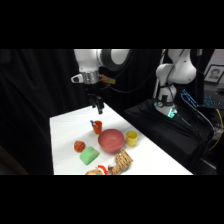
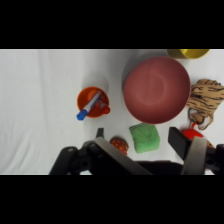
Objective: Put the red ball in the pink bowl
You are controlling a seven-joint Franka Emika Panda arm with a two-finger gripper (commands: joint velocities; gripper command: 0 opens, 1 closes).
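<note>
Claw hangs above the far end of the white worktop, empty, fingers spread apart in the wrist view. Red ball sits on the worktop near the left edge, just beside a green block and apart from the pink bowl. Orange-red cup holding a blue item stands behind the bowl; yellow cup to its right. Striped, possibly plush thing lies in front.
</note>
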